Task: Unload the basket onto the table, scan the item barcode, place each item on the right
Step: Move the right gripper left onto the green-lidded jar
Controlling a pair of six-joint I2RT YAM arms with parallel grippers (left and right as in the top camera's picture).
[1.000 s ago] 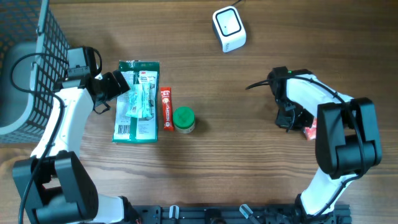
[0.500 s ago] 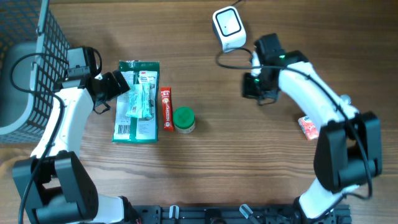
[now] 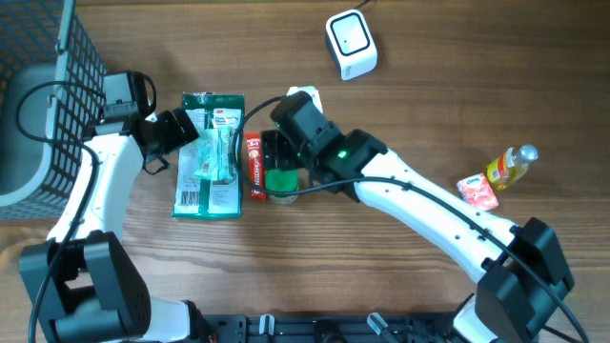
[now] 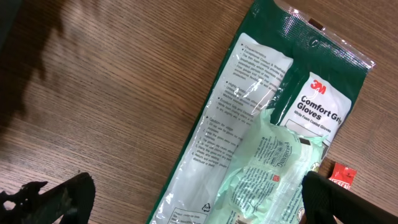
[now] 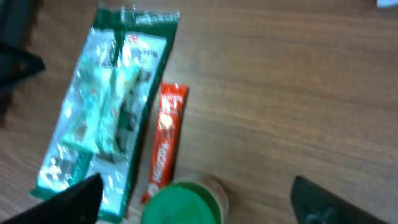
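**A:** Overhead first; where does the item stand?

**B:** My guess is the green-lidded jar (image 3: 282,183), left of the tabletop's (image 3: 429,86) middle and just beside a red sachet (image 3: 255,167) that lies along the glove packet (image 3: 210,154); the right hand (image 3: 286,157) hangs over it, spread wide and empty, presumably lined up to pick it; the scanner (image 3: 351,44) waits by the far edge, its window seemingly turned up so a barcode can be shown to it.

**A:** And the rest?

**B:** A bottle (image 3: 507,167) and a pink packet (image 3: 477,191) lie near the right edge, well apart from that row; a basket (image 3: 91,57) fills the far-left corner; the left hand (image 3: 179,129) sits over the glove packet's left side.

**A:** Left wrist view?

**B:** Fingers (image 4: 62,199) fully apart, holding nothing; the packet lies below, printed side up; I see no barcode there.

**A:** Right wrist?

**B:** Blurred; both fingers (image 5: 336,205) stand wide, with the jar's green lid between and beneath them, untouched as far as I can tell.
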